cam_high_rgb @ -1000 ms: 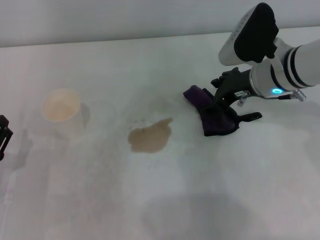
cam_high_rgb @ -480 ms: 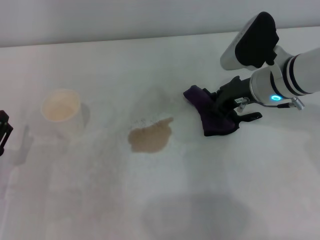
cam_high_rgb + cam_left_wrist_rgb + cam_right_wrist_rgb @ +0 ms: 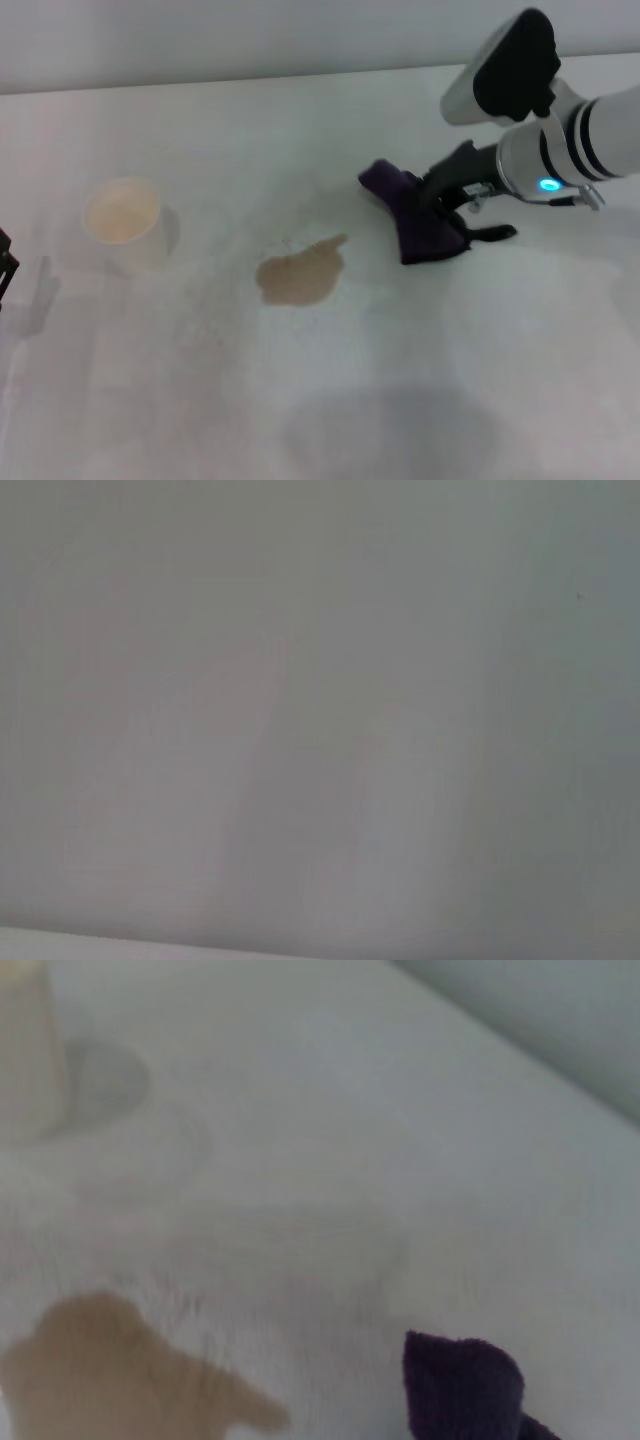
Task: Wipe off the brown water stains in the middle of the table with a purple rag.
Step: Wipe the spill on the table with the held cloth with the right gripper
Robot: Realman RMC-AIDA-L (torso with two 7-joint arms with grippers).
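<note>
— Right tool [image 3: 440, 205]?
— Clamped on the purple rag [image 3: 415, 222], low over the tabletop [image 3: 420, 380], just right of the brown water stains [image 3: 298, 274].
— Left tool?
— At the left edge, barely showing; open or closed, cannot tell.

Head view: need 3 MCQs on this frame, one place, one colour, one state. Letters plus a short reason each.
1. The purple rag lies where, relative to the brown water stains?
A. on top
B. on the robot's right, apart
C. inside the cup

2. The cup is what colour?
A. white
B. red
C. black

3. The right tool is
A. parked off the table
B. hovering over the cup
C. shut on the rag

B: bare table shows between them.
A: pale paper cup.
C: the tool clamps the cloth.
</note>
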